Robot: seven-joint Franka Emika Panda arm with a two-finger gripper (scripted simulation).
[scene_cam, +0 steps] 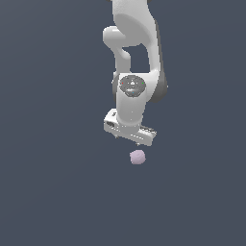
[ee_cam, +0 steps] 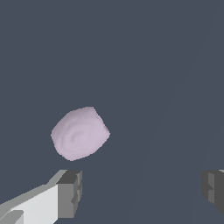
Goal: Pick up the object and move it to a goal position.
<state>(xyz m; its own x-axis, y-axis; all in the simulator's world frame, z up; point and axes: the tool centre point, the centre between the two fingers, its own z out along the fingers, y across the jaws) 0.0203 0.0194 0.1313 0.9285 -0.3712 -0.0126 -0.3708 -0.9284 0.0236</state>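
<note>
Object (scene_cam: 137,157): small pale lilac-pink lump, matte and roundish, resting alone on the dark grey tabletop (scene_cam: 53,192). Sitting just below the white gripper (scene_cam: 128,140) in the exterior view, slightly toward that view's right, apart from it and not touching. Jaws standing wide open, holding nothing. In the wrist view, object (ee_cam: 80,133) lying ahead of the two dark fingertips (ee_cam: 70,192), nearer the one than the other, off centre rather than midway in the gap. No clear long axis; blob looking nearly as wide as tall, with a few flattened facets. Judging from this, needing a small sideways shift to centre the blob between the jaws before lowering. Exterior view showing the lower part of the arm hanging over the lump but hiding the fingertips' spacing; wrist view showing that spacing and the offset, but nothing of the arm. No goal marker showing in either view.
</note>
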